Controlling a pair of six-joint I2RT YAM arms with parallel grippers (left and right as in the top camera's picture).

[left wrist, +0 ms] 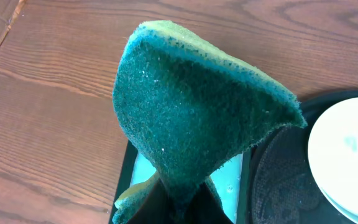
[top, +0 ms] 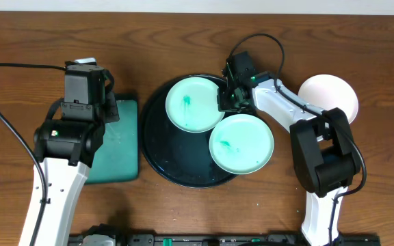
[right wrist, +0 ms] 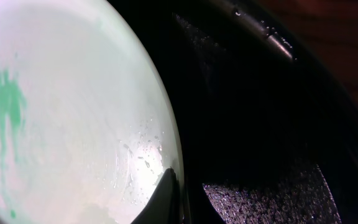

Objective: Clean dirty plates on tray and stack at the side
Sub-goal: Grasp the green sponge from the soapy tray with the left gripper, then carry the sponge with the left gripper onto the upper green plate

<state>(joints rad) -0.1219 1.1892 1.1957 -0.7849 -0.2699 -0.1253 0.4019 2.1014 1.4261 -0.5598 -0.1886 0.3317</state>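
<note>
Plates number 3. 2 mint ones lie on the round black tray (top: pixel 157 147) in the middle of the counter (top: pixel 183 41). The far plate (top: pixel 191 104) and the near plate (top: pixel 241 145) meet at their rims, and each carries a green smear. The white plate (top: pixel 330 96) lies on the counter to the right, off the tray.

The right claw (top: pixel 231 99) sits at the far plate's right rim. One finger (right wrist: pixel 165 193) rests on the wet edge, but I cannot tell whether it grips.

The left claw (left wrist: pixel 174 208) is clamped on a green sponge (left wrist: pixel 191 118) above a teal tray (top: pixel 118 157), left of the black tray.
</note>
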